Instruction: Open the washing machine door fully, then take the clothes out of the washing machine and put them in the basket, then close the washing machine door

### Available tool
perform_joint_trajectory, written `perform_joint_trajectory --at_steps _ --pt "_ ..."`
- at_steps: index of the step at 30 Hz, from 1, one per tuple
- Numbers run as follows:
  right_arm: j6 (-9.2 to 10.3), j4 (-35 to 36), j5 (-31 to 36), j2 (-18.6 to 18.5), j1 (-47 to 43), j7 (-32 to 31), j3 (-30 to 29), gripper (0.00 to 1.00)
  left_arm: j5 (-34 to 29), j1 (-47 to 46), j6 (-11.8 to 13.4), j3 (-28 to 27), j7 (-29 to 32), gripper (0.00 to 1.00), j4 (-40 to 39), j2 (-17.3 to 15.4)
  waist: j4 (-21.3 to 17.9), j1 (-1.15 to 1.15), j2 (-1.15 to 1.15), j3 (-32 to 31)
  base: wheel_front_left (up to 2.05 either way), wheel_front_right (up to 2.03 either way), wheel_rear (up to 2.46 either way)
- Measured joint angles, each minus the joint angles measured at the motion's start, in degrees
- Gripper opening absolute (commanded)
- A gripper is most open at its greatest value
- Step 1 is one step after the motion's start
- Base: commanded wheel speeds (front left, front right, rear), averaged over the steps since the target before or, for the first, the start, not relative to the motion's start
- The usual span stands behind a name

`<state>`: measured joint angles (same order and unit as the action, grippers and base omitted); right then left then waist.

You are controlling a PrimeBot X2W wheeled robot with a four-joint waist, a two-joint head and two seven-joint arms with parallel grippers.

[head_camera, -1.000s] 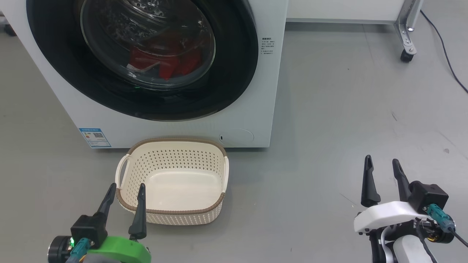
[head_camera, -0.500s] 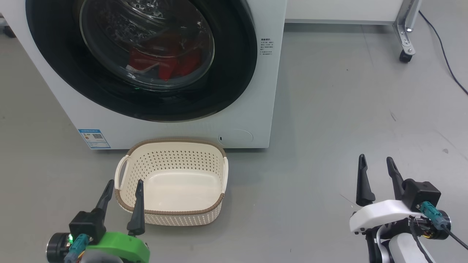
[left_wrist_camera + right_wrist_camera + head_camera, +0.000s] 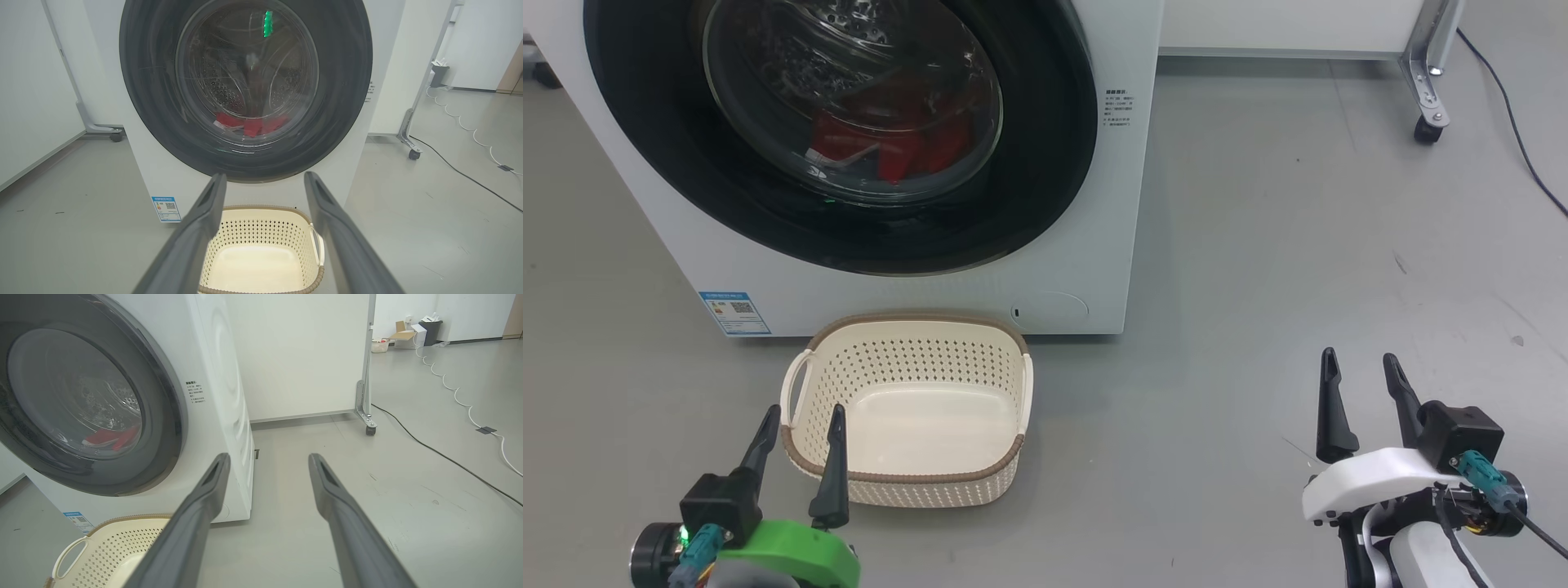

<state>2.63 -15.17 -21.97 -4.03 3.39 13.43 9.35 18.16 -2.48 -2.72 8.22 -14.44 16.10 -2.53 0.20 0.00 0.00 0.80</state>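
1. left gripper [image 3: 805, 411] sits nearest, low on the left, fingers spread wide with nothing between them; its tips overlap the near-left corner of the basket [image 3: 907, 477] in the head view (cannot tell if they touch it)
2. right gripper [image 3: 1359, 356] is low on the right over bare floor [image 3: 1258, 245], equally wide and empty, well apart from everything
3. basket stands upright on the floor just in front of the washing machine [image 3: 1111, 204], nothing in it
4. washing machine door [image 3: 1045, 163] looks shut, flush with the front, no gripper near it
5. clothes [image 3: 890, 151] lie at the bottom of the drum [image 3: 220, 94], red, seen through the door
6. Progress, as I read it: zero steps done. Left to do: open the door fully, pull the clothes out, drop them in the basket, close the door
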Motion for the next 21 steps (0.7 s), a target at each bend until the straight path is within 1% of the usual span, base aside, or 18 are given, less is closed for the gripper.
perform_joint_trajectory --at_steps 10,11,12,18,21 --pt "0.02 0.08 0.46 -0.07 0.18 0.02 -0.08 1.00 0.08 -0.01 0.00 0.99 0.00 1.00 0.08 0.03 0.71 0.00 0.00 0.66 0.00 0.00 0.00" --pt "0.02 0.18 0.45 -0.05 0.30 0.08 -0.07 0.39 0.07 -0.02 0.00 0.99 0.00 1.00 0.08 0.03 0.80 0.00 0.00 0.83 0.00 0.00 0.00" --pt "0.02 0.27 0.43 -0.04 0.47 0.09 -0.10 0.00 0.07 -0.05 0.00 1.00 0.00 1.00 0.08 0.03 0.89 0.00 0.00 0.99 0.00 0.00 0.00" --pt "-0.57 1.10 -1.04 0.26 1.18 0.27 -0.41 0.00 0.04 -0.37 0.00 0.96 0.00 1.00 0.07 0.04 1.39 0.00 0.00 2.01 0.00 0.00 0.00" --pt "-1.07 1.65 -3.45 0.48 1.93 0.33 -1.65 0.00 0.03 -0.98 -0.01 1.03 0.00 1.00 0.05 0.04 1.63 0.00 0.00 2.61 0.00 0.00 0.00"
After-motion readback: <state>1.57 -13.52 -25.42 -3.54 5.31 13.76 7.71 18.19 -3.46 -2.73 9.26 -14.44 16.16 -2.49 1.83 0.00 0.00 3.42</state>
